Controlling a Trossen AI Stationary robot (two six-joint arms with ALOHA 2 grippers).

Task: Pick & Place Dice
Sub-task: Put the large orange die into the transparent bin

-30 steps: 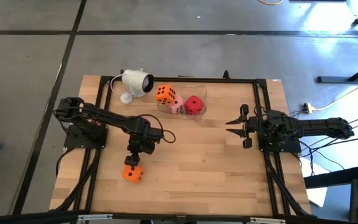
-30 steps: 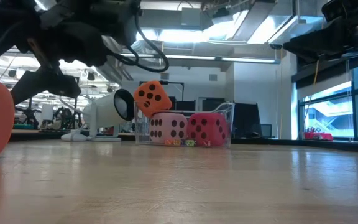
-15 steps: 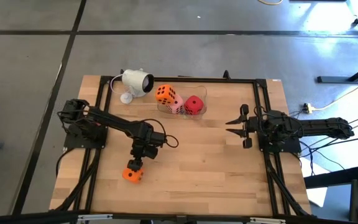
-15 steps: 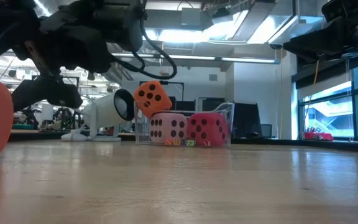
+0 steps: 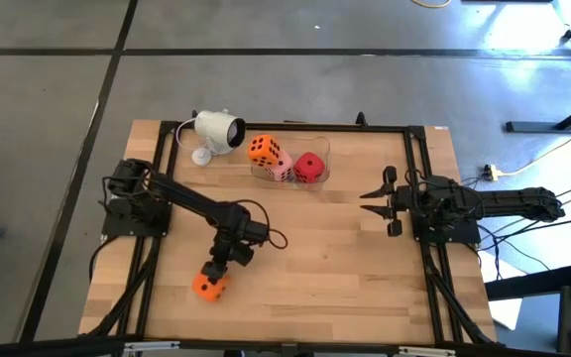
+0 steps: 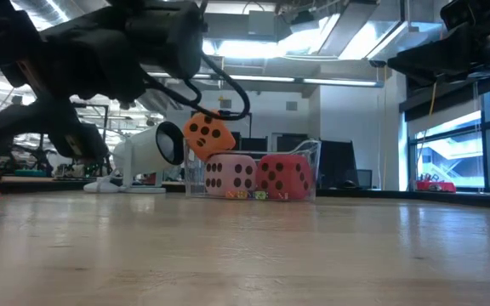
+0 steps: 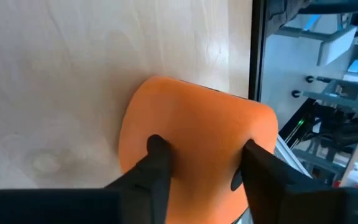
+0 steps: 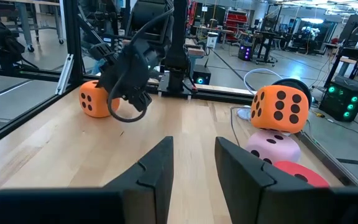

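Note:
One orange die lies on the bare wood near the table's near-left part and fills the left wrist view. My left gripper stands over it, slanting down, fingers open. The other three dice sit in a clear plastic box at the far edge. There the second orange die rests atop the pale pink die, and the red die is beside them. My right gripper waits open over the table's right part, touching nothing. My left gripper has both open fingertips against the orange die's upward-facing side, coming from above on a slant. The die is wider than the gap between the fingers, so they press on its face and do not straddle it. The die rests on the wood.
A white camera stands at the far-left, next to the box. Black frame rails run along the table's sides and far edge. Bare wood lies open between the two arms. The right wrist view shows the left gripper beside the orange die.
My left gripper has moved down and toward the near edge onto the orange die. The die has shifted a little toward the near edge, tipped, and left the low view's left side. The right arm has kept still.

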